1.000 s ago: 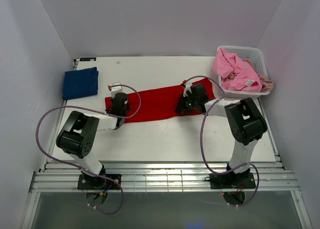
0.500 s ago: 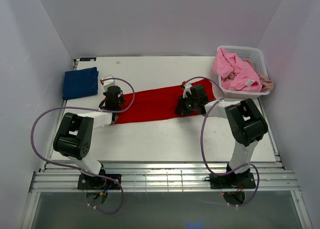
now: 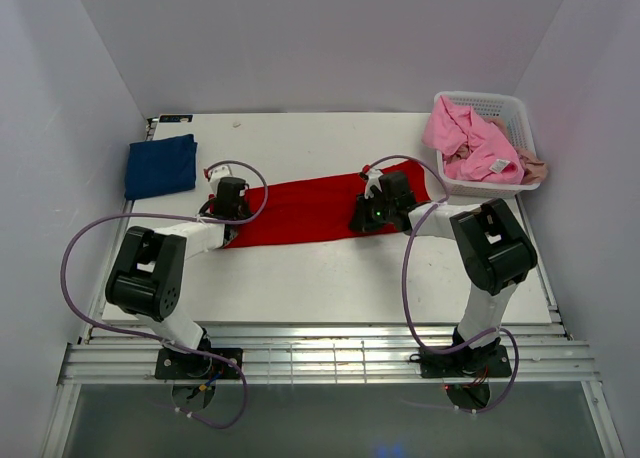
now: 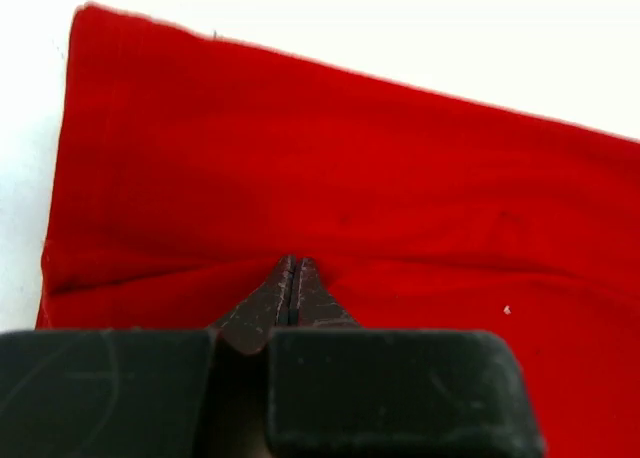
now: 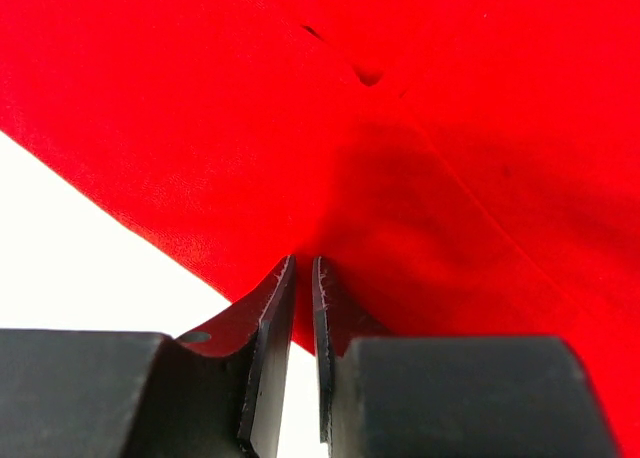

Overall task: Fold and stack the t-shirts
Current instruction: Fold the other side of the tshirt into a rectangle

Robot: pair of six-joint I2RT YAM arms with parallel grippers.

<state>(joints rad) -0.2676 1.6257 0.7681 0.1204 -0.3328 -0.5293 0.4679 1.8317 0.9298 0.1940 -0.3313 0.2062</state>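
Plainly, the red t-shirt (image 3: 310,208) is light, limp cloth (best pinched at edges or corners). It lies as a long band across the middle of the worktop (image 3: 320,268). The left pincer (image 4: 291,283) is closed tight on a pucker near its left end. The right pincer (image 5: 300,278), nearly closed, seems to nip its edge. There is one red shirt, one navy t-shirt (image 3: 160,166) folded at far left, and one pink t-shirt (image 3: 465,143) and a beige one (image 3: 533,168) in the single basket (image 3: 515,108).

On the table (image 3: 330,278) a long shirt (image 3: 310,206) lies spread across the middle, from left to right. The left hand (image 4: 290,278) sits on its left end and the right hand (image 5: 302,268) on its near edge, toward the right end. A folded shirt (image 3: 160,165) lies at the far left. At the far right stands a basket (image 3: 505,106) with more shirts (image 3: 460,138) in it.
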